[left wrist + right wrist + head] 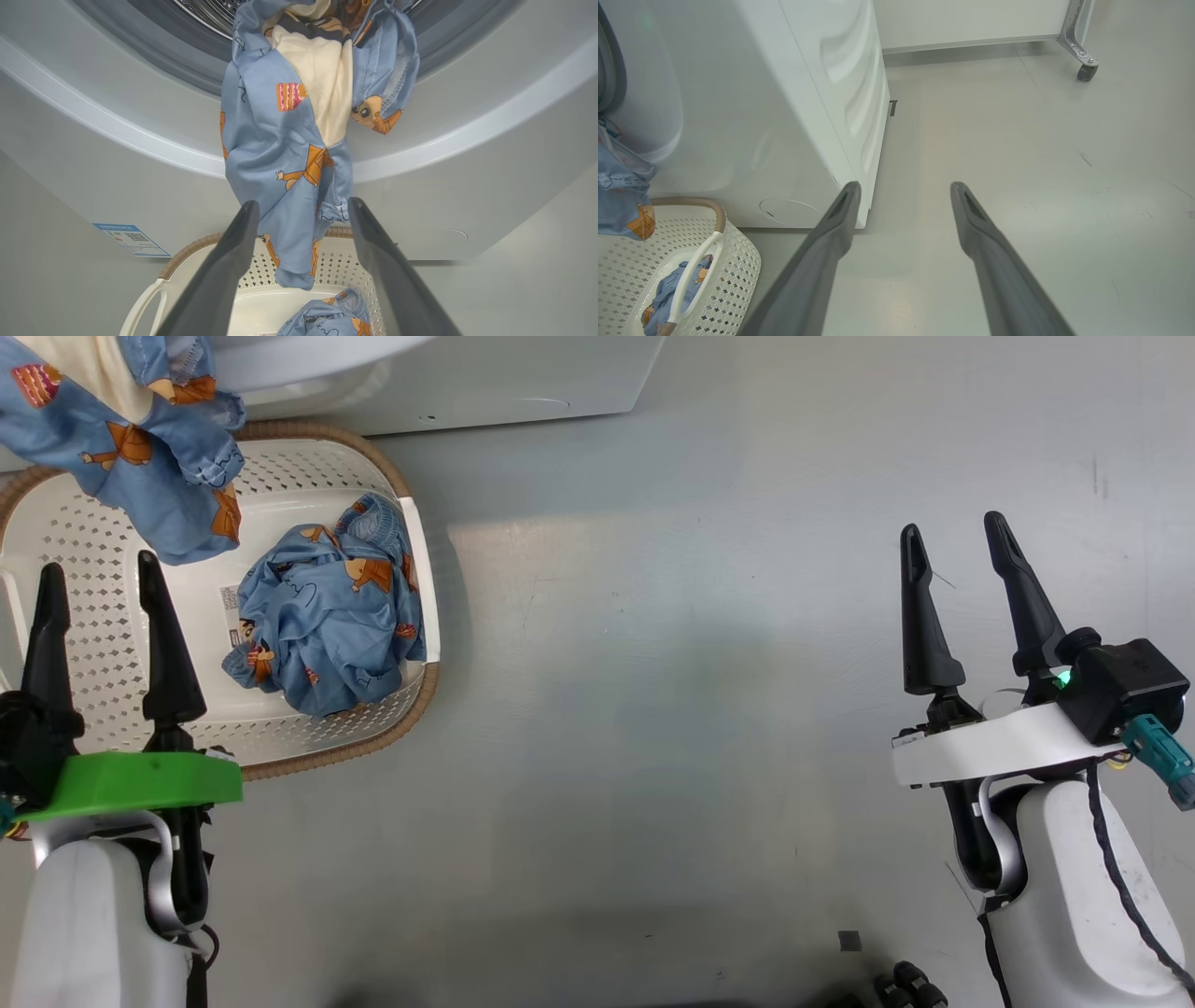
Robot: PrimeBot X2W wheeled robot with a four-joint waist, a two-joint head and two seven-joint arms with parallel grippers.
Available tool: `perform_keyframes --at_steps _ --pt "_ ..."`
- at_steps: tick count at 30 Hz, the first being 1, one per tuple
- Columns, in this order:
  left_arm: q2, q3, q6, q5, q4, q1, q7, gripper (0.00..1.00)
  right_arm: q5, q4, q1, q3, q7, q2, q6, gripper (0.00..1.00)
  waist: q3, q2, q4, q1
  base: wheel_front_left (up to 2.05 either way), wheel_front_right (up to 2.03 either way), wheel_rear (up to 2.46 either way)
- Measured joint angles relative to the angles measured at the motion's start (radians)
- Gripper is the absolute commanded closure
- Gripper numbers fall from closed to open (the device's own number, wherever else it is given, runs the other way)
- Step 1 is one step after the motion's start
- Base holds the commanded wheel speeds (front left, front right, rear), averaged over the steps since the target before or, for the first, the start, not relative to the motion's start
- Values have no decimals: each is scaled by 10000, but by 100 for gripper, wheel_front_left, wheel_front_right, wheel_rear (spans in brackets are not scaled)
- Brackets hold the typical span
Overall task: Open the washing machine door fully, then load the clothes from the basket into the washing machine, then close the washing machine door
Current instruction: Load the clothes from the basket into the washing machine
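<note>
At drum (205,11) mouth clothes (289,154) hang, top cropped (left tool (302,203), right tool (905,185) spread).

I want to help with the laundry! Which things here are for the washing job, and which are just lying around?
For the job:
washing machine
hanging garment at its opening
crumpled garment
basket holding it

Just around:
caster wheel
metal leg above it
blue label on the machine

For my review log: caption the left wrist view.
Open left gripper faces a garment hanging from the washing machine over the basket.
</note>
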Motion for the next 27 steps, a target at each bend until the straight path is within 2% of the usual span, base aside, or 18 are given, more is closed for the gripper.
perform_keyframes --at_steps 27 --pt "-56 -104 35 -81 -407 202 0 0 19 84 -7 27 0 2 50 0 11 0 -16 0 0 0 0"
